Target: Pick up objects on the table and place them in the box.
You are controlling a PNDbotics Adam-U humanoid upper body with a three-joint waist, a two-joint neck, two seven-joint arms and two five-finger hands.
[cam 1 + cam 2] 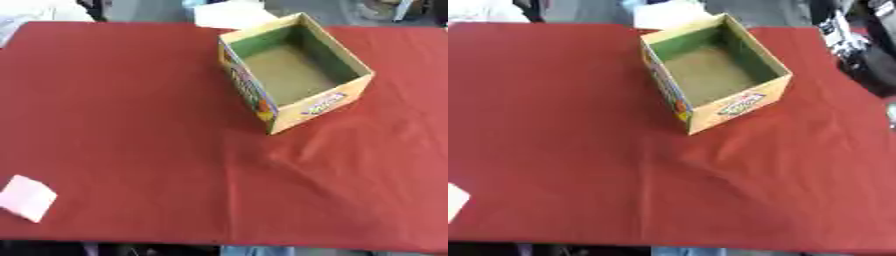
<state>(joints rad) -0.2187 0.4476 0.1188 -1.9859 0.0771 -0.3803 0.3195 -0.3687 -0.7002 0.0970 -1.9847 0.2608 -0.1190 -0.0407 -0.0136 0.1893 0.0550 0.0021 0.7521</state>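
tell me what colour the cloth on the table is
Red: the cloth covers the whole tabletop, seen best in the left eye view.

Red tablecloth [131, 125] covers the whole table, with wrinkles just in front of the box. Open cardboard box [293, 72] sits at far right of centre, turned askew, one corner pointing toward the camera; its inside looks bare (greenish inner walls, brown floor). Colourful print on its two near outer sides, not readable. Small pale pink flat object [26, 197] lies near the left front edge, well apart from the box. A robot hand shows at the top right edge of the right eye view.
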